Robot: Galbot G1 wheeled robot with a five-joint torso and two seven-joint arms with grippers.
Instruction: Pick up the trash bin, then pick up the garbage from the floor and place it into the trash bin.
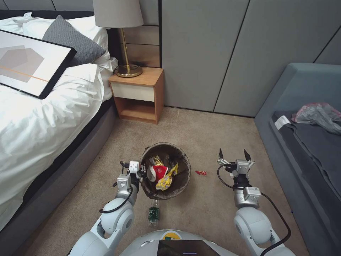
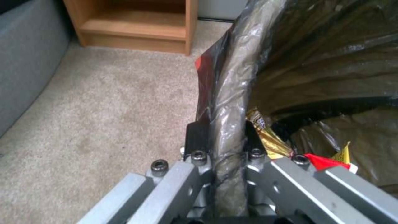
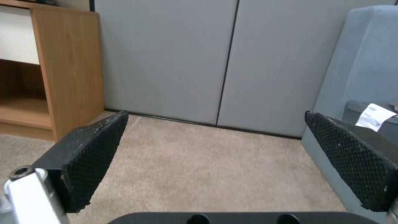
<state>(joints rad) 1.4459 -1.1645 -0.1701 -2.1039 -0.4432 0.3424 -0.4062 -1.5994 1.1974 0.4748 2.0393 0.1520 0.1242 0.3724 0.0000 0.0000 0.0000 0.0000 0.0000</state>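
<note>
your left gripper is clamped on the bag-lined rim of the trash bin, which sits on the carpet holding wrappers. a green-labelled bottle lies just before it, a red wrapper beside it. your right gripper hangs wide open, apart.

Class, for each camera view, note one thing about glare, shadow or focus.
Head view: sharp, even light; inside of the trash bin shadowed. Left wrist view: soft focus, glare streaks on the bin's liner where the left gripper clamps it. Right wrist view: open right gripper, fingers soft-edged.
</note>
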